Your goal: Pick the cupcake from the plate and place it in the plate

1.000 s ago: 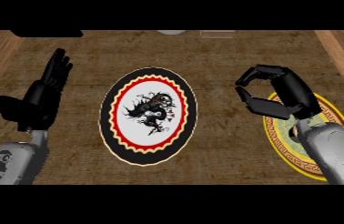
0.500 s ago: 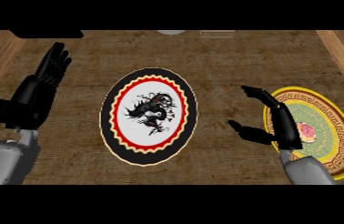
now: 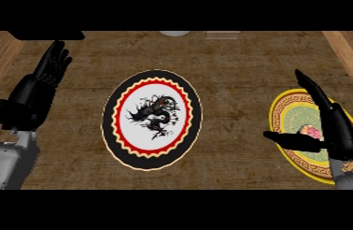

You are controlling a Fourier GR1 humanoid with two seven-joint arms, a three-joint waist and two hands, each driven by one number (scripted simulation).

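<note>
**A:** Where is your right hand (image 3: 329, 139)?

**B:** You have it low at the right side of the counter (image 3: 234, 65), over the yellow plate (image 3: 286, 113). The fingers (image 3: 314, 91) are straight and held close together, reaching up and away across the plate's rim. The thumb (image 3: 293, 139) sticks out sideways toward the middle of the counter, well apart from the fingers. Nothing is pinched between them.

**A:** And the cupcake (image 3: 309, 132)?

**B:** You see it as a small pink and brown patch on the green middle of the yellow plate. It lies in the gap between your thumb and your fingers, just above the thumb and just beside the inner edge of the fingers. I cannot tell whether the hand touches it. No finger curls round it.

**A:** What about the other plate?

**B:** The black plate (image 3: 151, 119), with its red ring and dark figure on white, lies well off past your thumb tip, in the middle of the counter. It sits between your two hands, apart from both.

**A:** And your left hand (image 3: 36, 91)?

**B:** It rests at the left edge, fingers up. The fingers (image 3: 53, 61) are straight and lie side by side, slightly fanned at the tips, holding nothing. The black plate lies well apart from them, on their inner side.
</note>
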